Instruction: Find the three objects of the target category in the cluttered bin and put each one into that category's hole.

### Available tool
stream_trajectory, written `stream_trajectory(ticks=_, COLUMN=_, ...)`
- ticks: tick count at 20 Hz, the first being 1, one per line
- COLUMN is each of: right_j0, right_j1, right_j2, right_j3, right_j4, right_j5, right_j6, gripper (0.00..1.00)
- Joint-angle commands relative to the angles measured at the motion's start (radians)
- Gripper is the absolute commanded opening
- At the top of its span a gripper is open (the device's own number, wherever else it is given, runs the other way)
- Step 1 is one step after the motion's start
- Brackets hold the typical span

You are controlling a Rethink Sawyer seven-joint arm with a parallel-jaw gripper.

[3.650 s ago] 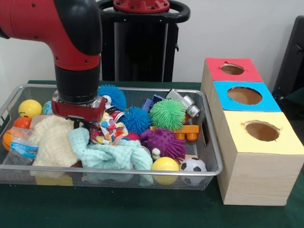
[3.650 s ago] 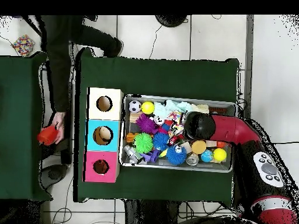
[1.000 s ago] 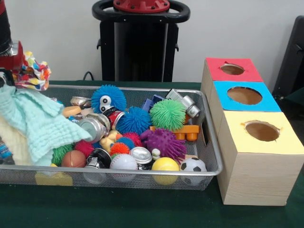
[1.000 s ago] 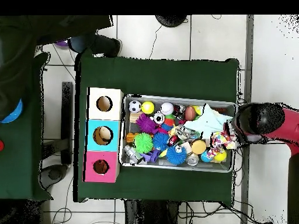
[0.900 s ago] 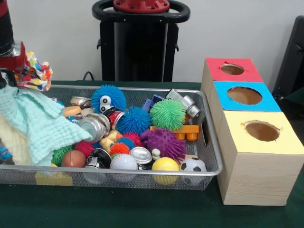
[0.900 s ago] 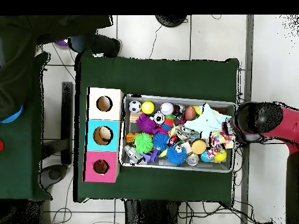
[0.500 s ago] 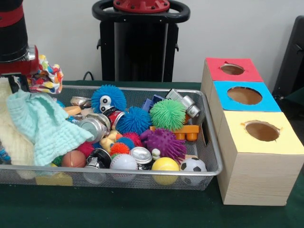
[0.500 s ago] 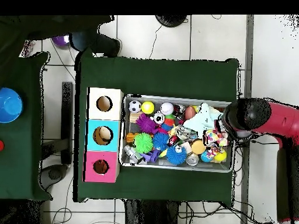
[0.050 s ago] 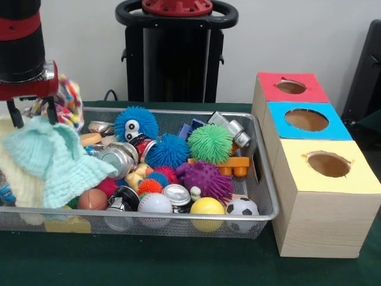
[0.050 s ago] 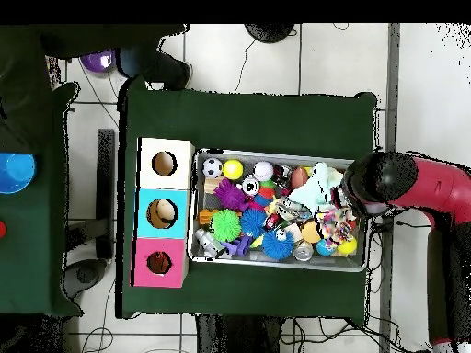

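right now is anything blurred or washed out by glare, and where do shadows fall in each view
Front view: even light, no glare on the metal cans; the gripper and mint cloth look slightly soft; a faint shadow lies under the mesh bin on the green table. Overhead view: white floor tiles look bright, bin contents small and hard to resolve, and the arm hides the gripper.

Red-and-black arm (image 9: 21, 47), red collar
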Motion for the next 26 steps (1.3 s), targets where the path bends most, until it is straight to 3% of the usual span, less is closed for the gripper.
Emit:
stream_trajectory(ticks=1, right_j0=0.010, right_j1=0.038, right_j2=0.015, right_j3=0.021, right_j4=0.000, right_j5=0.003, right_j6=-0.049, gripper=1.00)
stream_trajectory(ticks=6, right_j0=0.012, right_j1=0.041, right_j2=0.023, right_j3=0.046, right_j4=0.010, right_j5=-0.045, right_j6=-0.023, gripper=1.00)
stream_trajectory(ticks=12, right_j0=0.072, right_j1=0.029, right_j2=0.001, right_j3=0.090, right_j4=0.047, right_j5=-0.065, right_j6=0.124, gripper=1.00)
stream_trajectory(ticks=18, right_j0=0.103, right_j1=0.026, right_j2=-0.026, right_j3=0.170, right_j4=0.096, right_j5=-0.173, right_j6=0.238, gripper=1.00)
stream_trajectory(ticks=26, right_j0=0.126, right_j1=0.053, right_j2=-0.067, right_j3=0.185, right_j4=0.132, right_j5=-0.261, right_j6=0.238, gripper=1.00)
